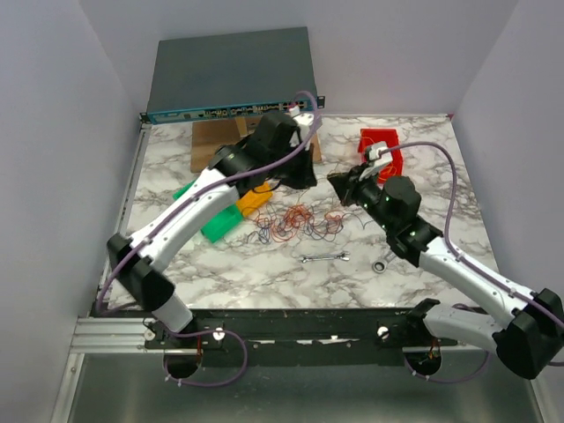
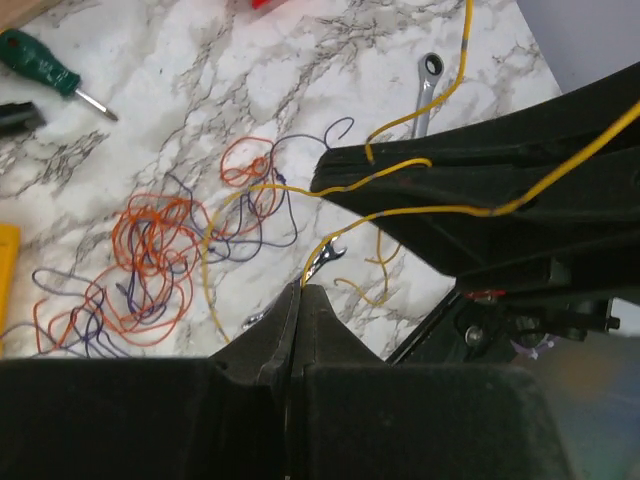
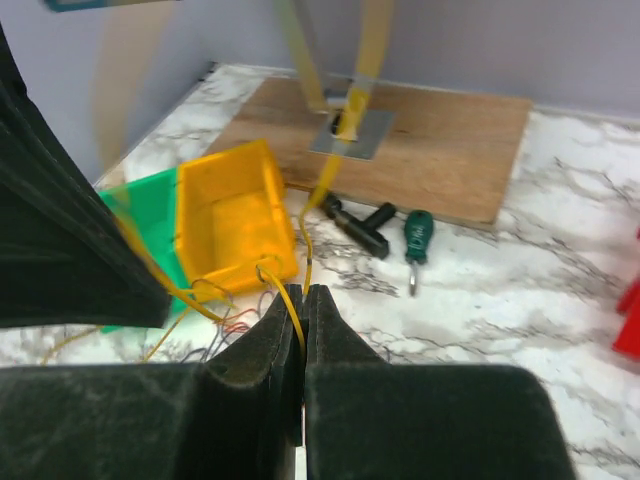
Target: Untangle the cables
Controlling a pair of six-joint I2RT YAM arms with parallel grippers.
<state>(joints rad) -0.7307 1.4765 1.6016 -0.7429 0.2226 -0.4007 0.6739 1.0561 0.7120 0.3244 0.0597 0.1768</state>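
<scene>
On the marble table [image 1: 264,273], forward of the wooden board [image 3: 440,140] and beside the green bin [image 1: 211,227] and yellow bin [image 3: 235,215], the cables [image 1: 295,225] lie as a loose heap of orange, red and dark strands near the table centre. Both arms reach in above this heap. The left gripper [image 2: 300,292] has its fingers pressed together on a yellow cable [image 2: 440,210], which exits at the fingertips. The right gripper [image 3: 303,300] is likewise clamped on yellow wire at its tips. In the left wrist view the yellow cable runs from the left fingertips across to the right gripper, so both probably hold the same strand, raised above the heap. Step in hand: extraction of one cable from the tangle. Whether its hanging loops are snagged below cannot be determined. Next move, as judged: separate the grippers slowly to draw the strand straight, watch for the heap dragging along, then carry the freed cable aside and release it.
</scene>
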